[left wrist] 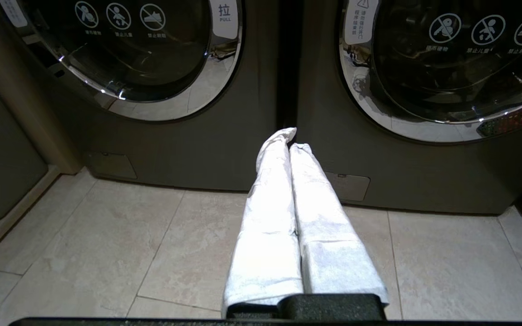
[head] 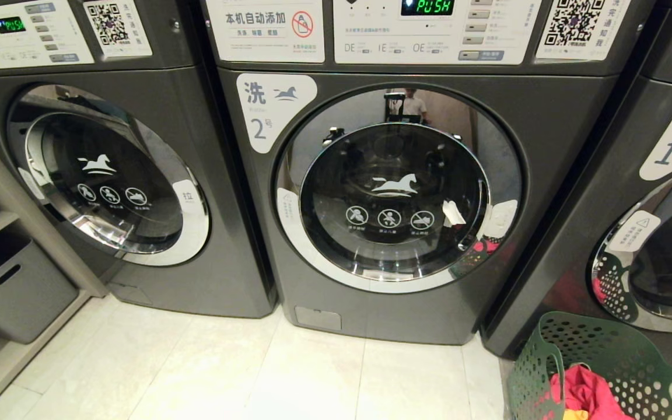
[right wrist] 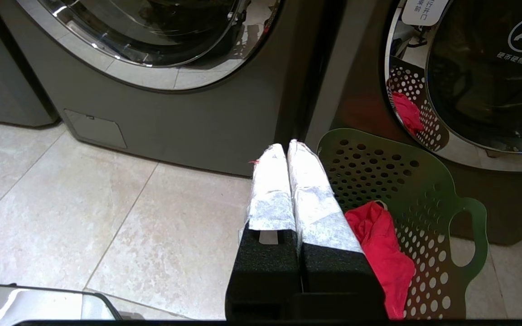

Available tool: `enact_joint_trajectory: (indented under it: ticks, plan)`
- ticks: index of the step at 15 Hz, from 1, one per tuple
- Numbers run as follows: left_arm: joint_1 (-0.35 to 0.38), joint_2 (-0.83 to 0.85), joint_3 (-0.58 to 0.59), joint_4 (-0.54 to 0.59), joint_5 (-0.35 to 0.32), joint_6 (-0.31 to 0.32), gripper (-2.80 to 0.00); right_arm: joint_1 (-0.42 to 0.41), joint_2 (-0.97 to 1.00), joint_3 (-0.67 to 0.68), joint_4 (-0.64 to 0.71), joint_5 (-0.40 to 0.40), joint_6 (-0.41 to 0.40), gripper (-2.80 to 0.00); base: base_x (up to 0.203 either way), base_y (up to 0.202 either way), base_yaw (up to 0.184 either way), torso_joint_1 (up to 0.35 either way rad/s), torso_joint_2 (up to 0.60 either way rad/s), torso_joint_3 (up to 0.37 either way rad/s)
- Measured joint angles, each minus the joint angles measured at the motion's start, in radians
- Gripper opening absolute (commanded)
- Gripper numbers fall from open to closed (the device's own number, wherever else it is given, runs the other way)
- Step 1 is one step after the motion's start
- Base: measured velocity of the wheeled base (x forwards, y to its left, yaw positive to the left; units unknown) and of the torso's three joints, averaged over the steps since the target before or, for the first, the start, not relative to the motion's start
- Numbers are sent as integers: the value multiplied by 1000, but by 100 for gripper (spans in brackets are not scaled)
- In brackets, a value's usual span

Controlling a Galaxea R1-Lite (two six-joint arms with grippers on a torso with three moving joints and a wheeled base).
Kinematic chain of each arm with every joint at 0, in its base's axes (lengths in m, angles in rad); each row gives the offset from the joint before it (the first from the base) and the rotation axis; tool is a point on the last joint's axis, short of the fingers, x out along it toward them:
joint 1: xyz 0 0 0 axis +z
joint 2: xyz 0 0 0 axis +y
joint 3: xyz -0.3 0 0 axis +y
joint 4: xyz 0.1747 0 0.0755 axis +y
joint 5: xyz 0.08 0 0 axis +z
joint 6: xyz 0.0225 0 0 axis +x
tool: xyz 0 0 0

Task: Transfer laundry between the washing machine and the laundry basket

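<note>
The right gripper sits nearest the lens in the right wrist view, its white-wrapped fingers pressed together with nothing between them, low over the tiled floor. Just beyond their tips stands the green laundry basket, against the foot of the machine labelled 1, at the floor's right edge. The left gripper likewise has its fingers pressed flat together and empty, aimed at the seam between the machine labelled 3 and the washing machine labelled 2.

The laundry that shows is a red-pink garment slumped in the basket, with a scrap of orange-yellow under it in the head view. The washing machine's round door looks closed; whether any cloth lies in the drum is hard to tell through the dark, reflecting glass.

The cloth should be light, limp and prone to trailing, so a pinch on a raised fold near the top of the heap seems best, lifted well clear of the basket's rim, since its holes could snag a dangling hem. The door will probably need opening first.
</note>
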Motion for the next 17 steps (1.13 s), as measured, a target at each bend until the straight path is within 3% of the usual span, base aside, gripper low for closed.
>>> enact_joint_trajectory:
  ticks: [3,6,17]
  plan:
    - [0,0,0,0,3,-18,-280,0,0,1,1,-1,-1,-280,0,0,0,0,0,0]
    - [1,0,0,2,-14,24,-280,0,0,2,1,1,-6,-280,0,0,0,0,0,0]
    - [0,0,0,1,-20,23,-280,0,0,13,-36,-2,-3,-280,0,0,0,0,0,0]
